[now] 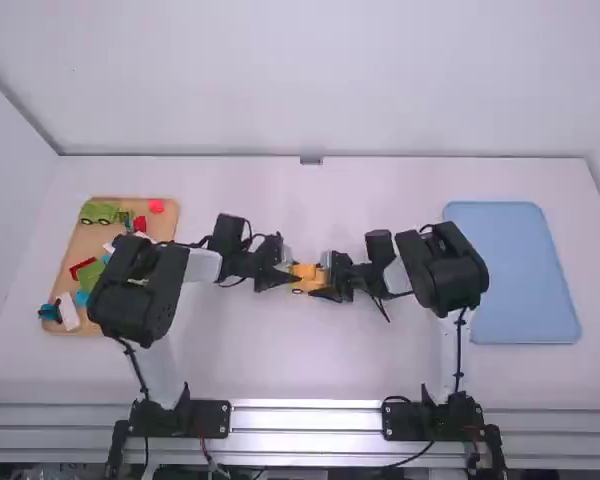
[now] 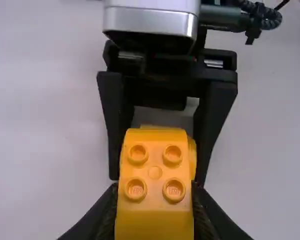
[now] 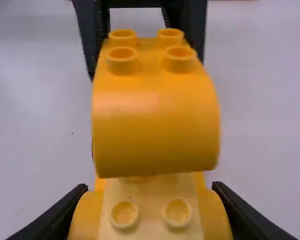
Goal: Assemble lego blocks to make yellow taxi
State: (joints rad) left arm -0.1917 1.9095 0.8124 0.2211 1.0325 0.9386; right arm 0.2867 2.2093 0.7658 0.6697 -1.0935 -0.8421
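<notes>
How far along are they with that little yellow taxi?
Partly built, it seems. Done: the yellow lower piece has the rounded four-stud block above it. In hand: the right gripper grips the lower piece, the left gripper the rounded block. Left: probably pressing them together, as I can't tell whether they're locked, then letting go. More blocks lie on the tan tray.

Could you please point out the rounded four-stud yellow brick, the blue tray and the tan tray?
Rounded four-stud yellow brick (image 3: 155,125), right wrist view, curved face.
Blue tray (image 1: 520,272), high view, bare floor.
Tan tray (image 1: 88,240), high view, bare floor.
</notes>
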